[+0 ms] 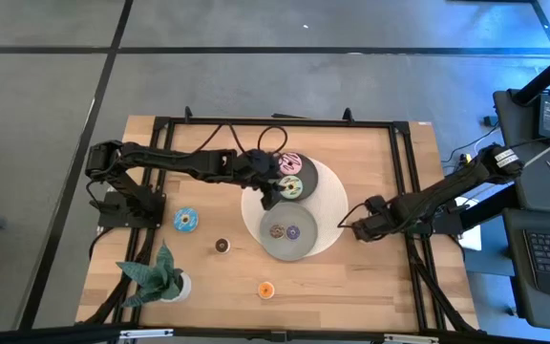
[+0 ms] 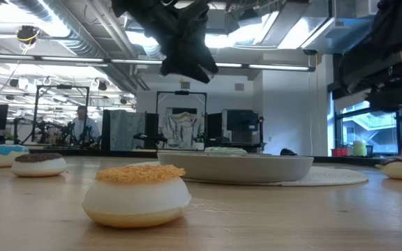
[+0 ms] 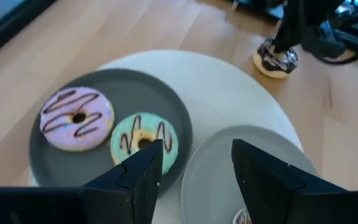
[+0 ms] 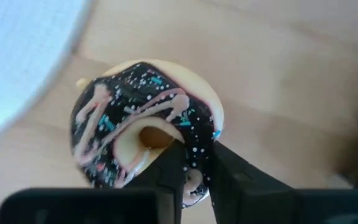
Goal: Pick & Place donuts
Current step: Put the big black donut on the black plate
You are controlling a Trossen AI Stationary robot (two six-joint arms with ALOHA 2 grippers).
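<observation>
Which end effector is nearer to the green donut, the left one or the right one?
Left. The left end effector hovers open right above the green donut; the right end effector grips the chocolate donut beyond the mat.

both arms are dark, pretty much matte black, chunky jointed segments with black cables looping off them; left gripper (image 3: 194, 171) fingers are blocky, angular black wedges

pink donut (image 1: 291, 163) and green donut (image 1: 290, 186) share one dish (image 1: 299, 176) — blue donut (image 1: 186, 221) lies apart.
</observation>
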